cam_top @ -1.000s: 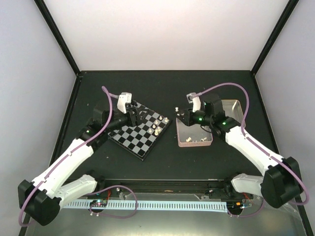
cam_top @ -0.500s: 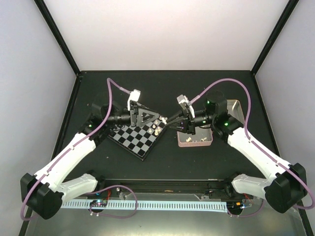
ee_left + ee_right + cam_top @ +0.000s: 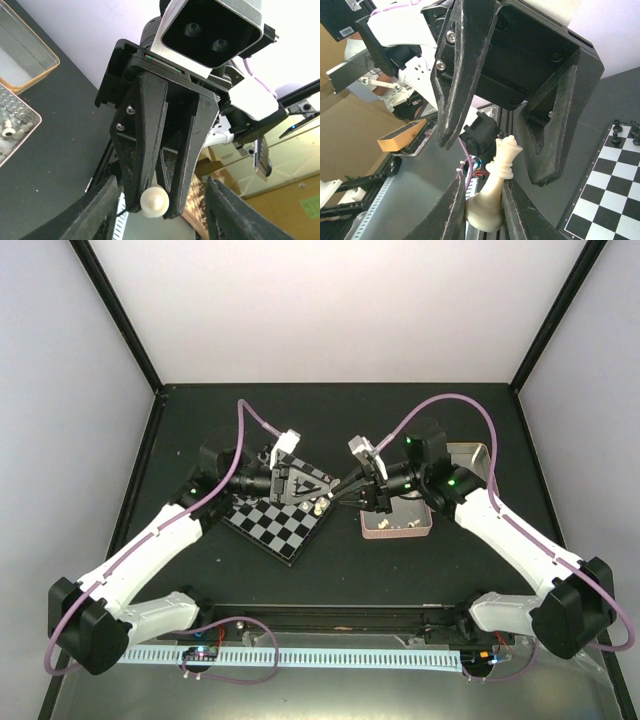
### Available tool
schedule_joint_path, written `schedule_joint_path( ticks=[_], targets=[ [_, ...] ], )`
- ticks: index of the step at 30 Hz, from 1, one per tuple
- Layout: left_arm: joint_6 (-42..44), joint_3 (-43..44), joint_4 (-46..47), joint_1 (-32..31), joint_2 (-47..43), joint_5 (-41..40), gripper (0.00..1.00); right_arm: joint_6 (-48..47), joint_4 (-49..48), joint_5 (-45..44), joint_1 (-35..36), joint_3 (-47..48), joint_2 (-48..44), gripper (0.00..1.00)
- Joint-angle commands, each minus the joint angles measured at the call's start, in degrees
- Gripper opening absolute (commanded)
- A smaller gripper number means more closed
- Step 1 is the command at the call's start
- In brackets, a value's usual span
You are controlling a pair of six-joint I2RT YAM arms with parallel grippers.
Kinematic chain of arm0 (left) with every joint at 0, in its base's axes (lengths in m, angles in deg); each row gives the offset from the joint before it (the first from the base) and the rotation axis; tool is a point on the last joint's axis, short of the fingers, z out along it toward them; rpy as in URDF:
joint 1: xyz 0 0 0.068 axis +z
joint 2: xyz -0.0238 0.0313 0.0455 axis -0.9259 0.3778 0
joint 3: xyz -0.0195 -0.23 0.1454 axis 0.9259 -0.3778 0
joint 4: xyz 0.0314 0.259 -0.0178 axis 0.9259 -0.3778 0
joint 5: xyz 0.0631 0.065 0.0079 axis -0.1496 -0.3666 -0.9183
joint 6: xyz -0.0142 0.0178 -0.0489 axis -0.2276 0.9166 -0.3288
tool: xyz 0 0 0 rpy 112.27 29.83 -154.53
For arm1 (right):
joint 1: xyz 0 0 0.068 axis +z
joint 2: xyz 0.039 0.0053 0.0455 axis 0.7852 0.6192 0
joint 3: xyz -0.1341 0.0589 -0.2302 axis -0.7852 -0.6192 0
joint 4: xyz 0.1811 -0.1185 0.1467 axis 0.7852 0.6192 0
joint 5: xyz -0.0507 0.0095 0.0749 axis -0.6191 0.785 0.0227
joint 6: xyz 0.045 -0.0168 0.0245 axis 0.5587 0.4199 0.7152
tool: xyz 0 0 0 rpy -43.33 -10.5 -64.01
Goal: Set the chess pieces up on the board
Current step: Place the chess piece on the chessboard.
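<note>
My right gripper (image 3: pixel 338 492) is shut on a cream-white queen (image 3: pixel 496 197), base between my own fingers (image 3: pixel 452 212), head pointing toward the left gripper. In the left wrist view the queen's head shows end-on between the right gripper's black fingers (image 3: pixel 145 145). My left gripper (image 3: pixel 312 485) is open and empty. It faces the right gripper tip to tip, its fingers (image 3: pixel 461 75) spread either side of the queen without touching it. Both hang over the right corner of the board (image 3: pixel 275 528). A few cream pieces (image 3: pixel 318 506) stand on the board there.
A pink tin (image 3: pixel 372 530) with loose cream pieces lies right of the board, also in the left wrist view (image 3: pixel 20 125). Its open lid lies behind it. Black pieces (image 3: pixel 618 131) stand along the board's far edge (image 3: pixel 607 197).
Both grippers have swung toward each other over the board's right corner. The right gripper left the pink tin carrying the queen. The left gripper turned to face it.
</note>
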Motion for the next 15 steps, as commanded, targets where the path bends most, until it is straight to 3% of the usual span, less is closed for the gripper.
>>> schedule_joint_path(
  ticks=[1, 10, 13, 15],
  targets=[
    [0.1, 3.3, -1.4, -0.6, 1.9, 1.6, 0.42, -5.3, 6.3, -1.4, 0.4, 3.2, 0.8, 0.04],
    [3.2, 4.2, -5.4, -0.9, 3.4, 0.9, 0.03, -7.0, 9.8, -3.8, 0.5, 4.5, 2.2, 0.05],
    [4.9, 4.7, -8.1, -0.9, 2.9, -0.5, 0.02, -5.9, 9.9, -6.3, 0.4, 4.6, 2.3, 0.1],
    [7.2, 5.1, -11.0, -0.9, 2.2, -3.2, 0.01, -3.8, 8.9, -8.6, 0.4, 4.2, 2.3, 0.2]
  ],
)
